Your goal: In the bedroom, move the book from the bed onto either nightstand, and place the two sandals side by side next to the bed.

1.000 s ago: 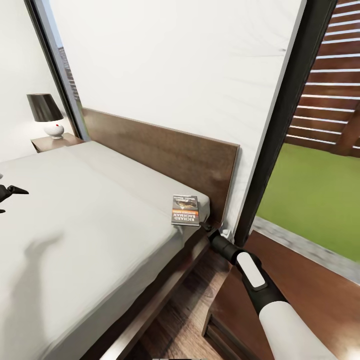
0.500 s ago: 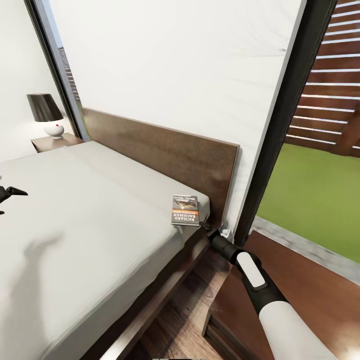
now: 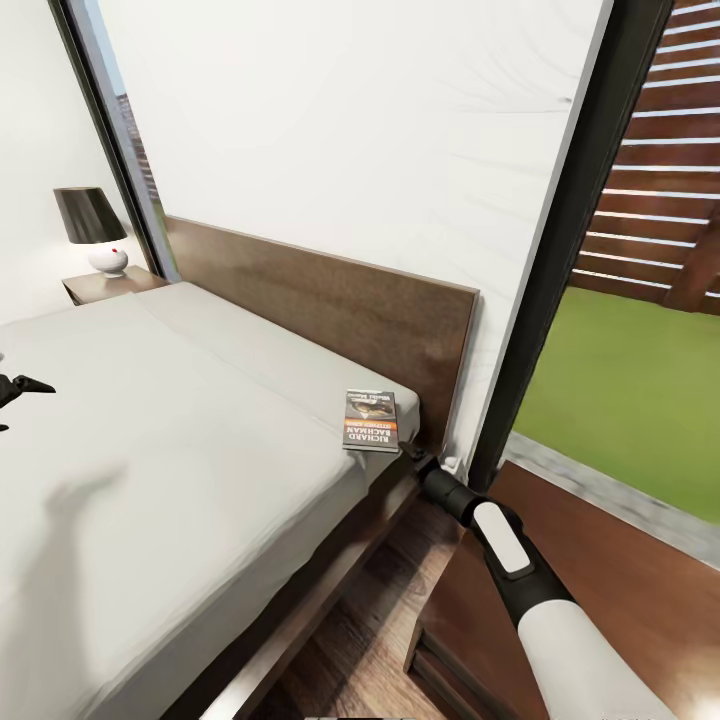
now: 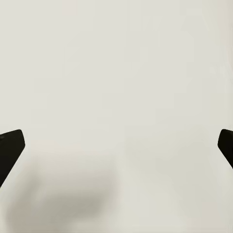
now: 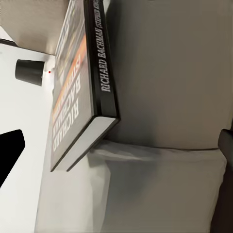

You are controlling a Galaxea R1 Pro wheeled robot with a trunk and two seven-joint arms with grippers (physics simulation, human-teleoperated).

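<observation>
**Book at the mattress corner, right arm reaching in**

White walls and tall dark-framed windows close the bedroom behind the bed point(image 3: 200, 420), whose pale grey mattress fills the left and centre of the head view, with the dark brown headboard point(image 3: 330, 300) running across the middle of the frame. At the upper left a nightstand point(image 3: 100, 285) carries a white lamp point(image 3: 95, 230) with a black shade. Another nightstand point(image 3: 600, 590), glossy dark brown, sits at the lower right, under the right arm. Green lawn and a slatted wooden fence show through the glass at the right.

The book point(image 3: 370, 420) lies flat on the mattress corner nearest the headboard, right of centre in the head view. Its cover reads "RICHARD BACHMAN" in white beside an orange band. In the right wrist view the spine also reads "RICHARD BACHMAN", with smaller lettering further along that looks like "STEPHEN KING", though it is cut off at the frame edge.

The right end effector point(image 3: 412, 453) is just beside the book's near corner at the mattress edge; the right wrist view shows its two fingers spread wide apart, the book point(image 5: 85, 97) between them but not gripped. The left end effector point(image 3: 15, 395) hangs over the mattress at the left edge of the frame, its fingers point(image 4: 9, 148) likewise wide apart above bare grey mattress.
</observation>
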